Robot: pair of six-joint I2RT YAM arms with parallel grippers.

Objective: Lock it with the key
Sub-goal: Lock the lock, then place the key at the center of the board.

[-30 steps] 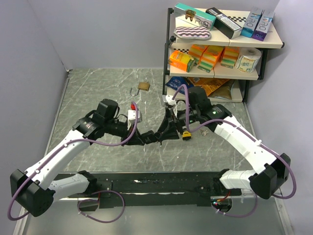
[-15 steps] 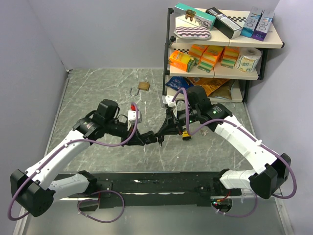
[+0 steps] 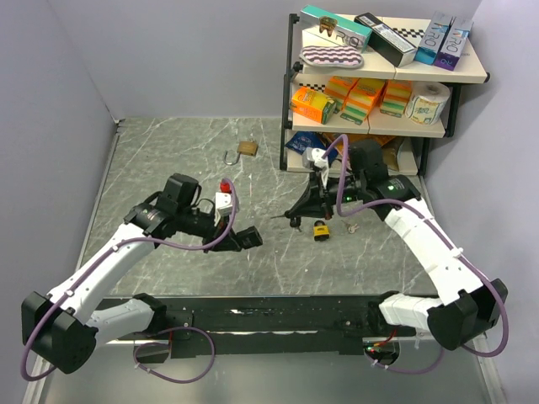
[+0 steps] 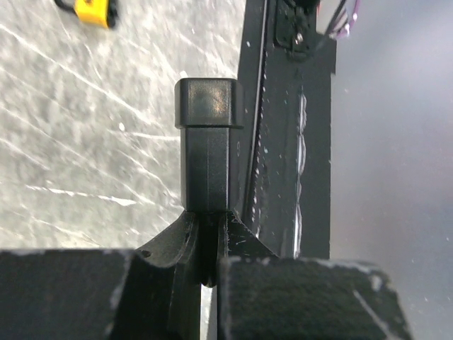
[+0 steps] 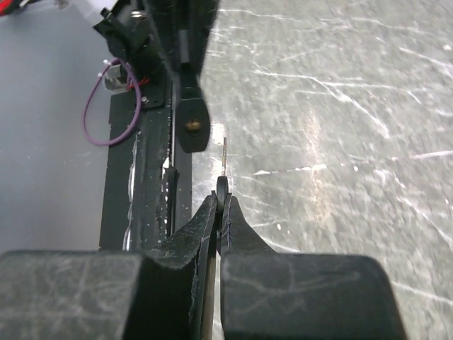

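Key isn't anywhere near the left side, so starting there: the left pincer (image 3: 246, 238) is clamped tight on a black block (image 4: 207, 134), holding it up off the worktop (image 3: 168, 160). It grips the block low down, so the squared-off end pokes out free. We reckon that's the point, leaving the business end open for the other arm, though we honestly can't tell if the block is a lock body. Further back there's a brass padlock (image 3: 246, 148) lying on its own with the shackle swung out, well apart from both arms. Moving right, the right pincer (image 5: 221, 212) is squeezed nearly flat on the key (image 5: 225, 159). It's pinched by the head with the thin blade sticking straight out past the fingertips, in the air and aimed toward the left arm. That grip makes sense to us, since a bare blade is what has to go into a keyway. Just right of that, a yellow padlock (image 3: 321, 230) sits on the worktop, with what looks like a loose spare key (image 3: 352, 227) beside it. The arms are apart, with the key just drawn back from the block, so putting it down on the worktop looks like the bit ahead.
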